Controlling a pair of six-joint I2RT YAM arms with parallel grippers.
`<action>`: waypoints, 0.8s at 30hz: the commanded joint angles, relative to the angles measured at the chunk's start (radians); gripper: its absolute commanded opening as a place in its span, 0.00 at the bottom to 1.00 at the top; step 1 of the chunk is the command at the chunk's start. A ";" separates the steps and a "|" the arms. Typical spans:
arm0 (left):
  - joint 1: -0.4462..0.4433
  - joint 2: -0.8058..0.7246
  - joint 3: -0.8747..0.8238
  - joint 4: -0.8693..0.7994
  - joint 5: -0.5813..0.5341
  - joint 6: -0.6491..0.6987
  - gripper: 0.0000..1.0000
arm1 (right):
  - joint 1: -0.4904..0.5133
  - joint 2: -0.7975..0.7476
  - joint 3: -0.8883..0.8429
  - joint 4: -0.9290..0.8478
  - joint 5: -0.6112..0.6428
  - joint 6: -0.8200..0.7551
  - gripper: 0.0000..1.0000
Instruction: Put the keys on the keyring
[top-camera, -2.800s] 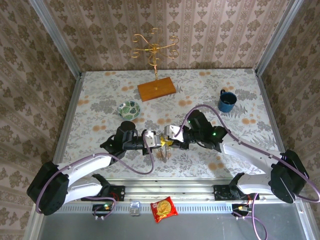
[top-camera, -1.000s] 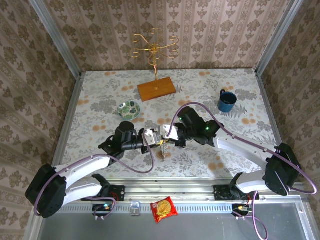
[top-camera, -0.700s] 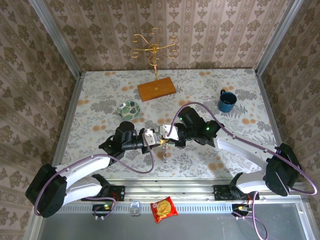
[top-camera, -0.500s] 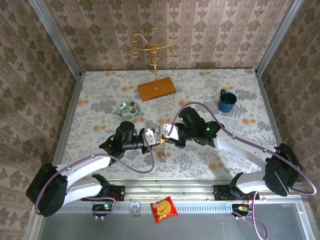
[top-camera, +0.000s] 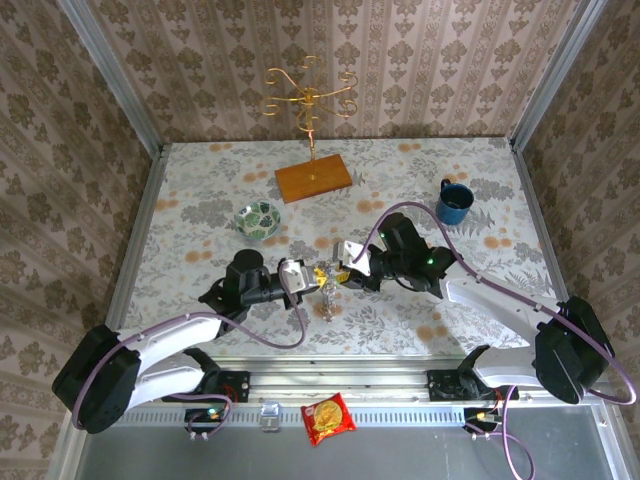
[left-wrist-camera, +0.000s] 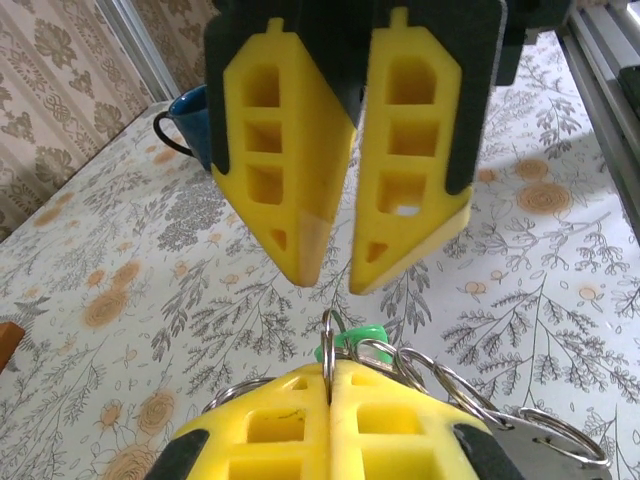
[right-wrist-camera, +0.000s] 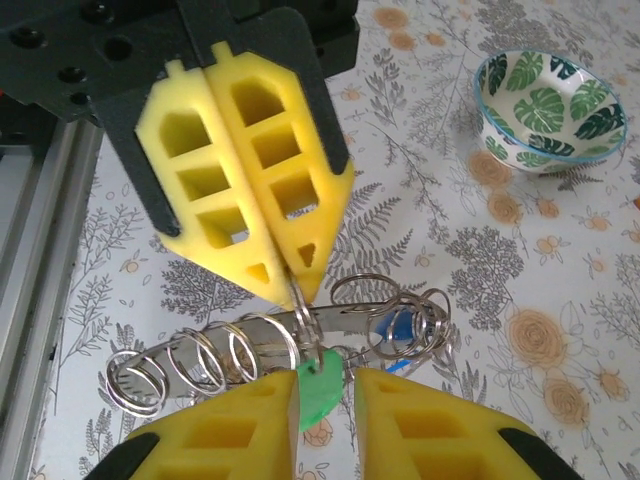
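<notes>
The keyring (right-wrist-camera: 345, 322), a flat metal band strung with several split rings, hangs above the table between both grippers (top-camera: 326, 285). My left gripper (left-wrist-camera: 330, 375) (right-wrist-camera: 292, 288) (top-camera: 303, 277) is shut on one thin split ring. From that ring hangs the green key (right-wrist-camera: 322, 395) (left-wrist-camera: 352, 340). Its head lies just beyond the fingertips of my right gripper (right-wrist-camera: 325, 385) (left-wrist-camera: 335, 285) (top-camera: 342, 274), which stand apart; the head hangs free of both fingers. The blue key (right-wrist-camera: 400, 336) hangs behind the rings at the band's right end.
A leaf-patterned bowl (top-camera: 258, 217) (right-wrist-camera: 550, 105) sits behind the left gripper. A blue mug (top-camera: 453, 202) (left-wrist-camera: 190, 125) stands at the back right. A wooden base with a gold stand (top-camera: 313, 178) is at the back centre. A snack packet (top-camera: 328, 418) lies below the front rail.
My right gripper has parted its fingers and drawn back a little to the right. The left gripper stays shut on the ring.
</notes>
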 joint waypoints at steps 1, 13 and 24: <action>0.009 -0.001 -0.004 0.114 0.046 -0.048 0.00 | 0.003 0.006 -0.005 0.028 -0.054 0.015 0.23; 0.012 0.005 0.001 0.102 0.067 -0.042 0.00 | 0.004 0.022 0.011 0.031 -0.044 0.004 0.16; 0.012 0.005 0.007 0.078 0.070 -0.019 0.00 | 0.002 -0.003 0.016 0.008 -0.040 -0.001 0.21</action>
